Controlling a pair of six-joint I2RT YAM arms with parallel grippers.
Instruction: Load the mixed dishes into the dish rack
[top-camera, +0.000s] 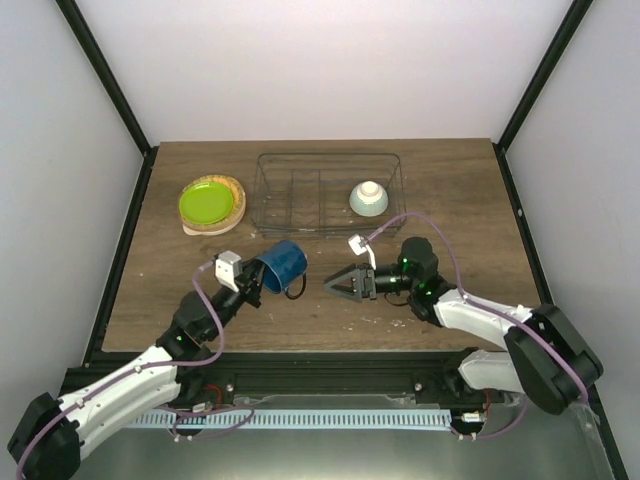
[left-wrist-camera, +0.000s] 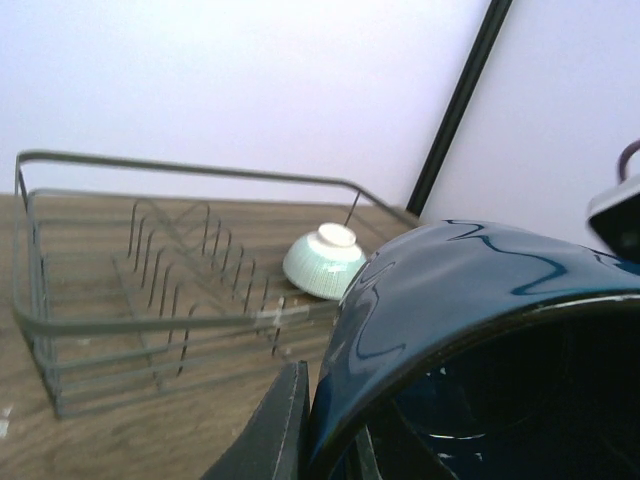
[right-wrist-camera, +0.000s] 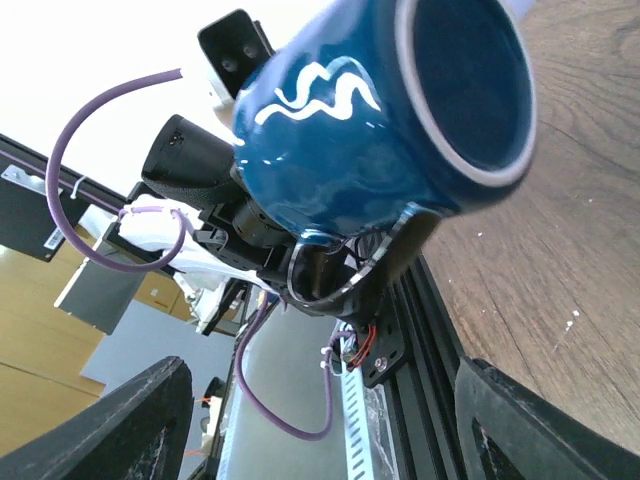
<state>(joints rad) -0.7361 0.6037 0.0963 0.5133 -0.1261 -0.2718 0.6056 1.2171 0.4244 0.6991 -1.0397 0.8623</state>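
My left gripper (top-camera: 260, 281) is shut on the rim of the small dark blue mug (top-camera: 283, 264) and holds it tilted on its side above the table, in front of the dish rack. In the left wrist view the mug (left-wrist-camera: 480, 320) fills the right side, with one finger (left-wrist-camera: 272, 432) outside its wall. My right gripper (top-camera: 336, 285) is open and empty, just right of the mug and pointing at it. In the right wrist view the mug (right-wrist-camera: 380, 120) hangs ahead of my spread fingers (right-wrist-camera: 110, 430). The pale mint bowl (top-camera: 368, 198) sits upside down in the grey wire dish rack (top-camera: 300, 160).
The lime-green plate (top-camera: 209, 201) lies on the tan woven-look plate (top-camera: 237, 190) left of the rack, with a pale edge beneath. The rack's wire dividers (left-wrist-camera: 170, 260) stand left of the bowl (left-wrist-camera: 323, 262). Black frame posts stand at the table's corners.
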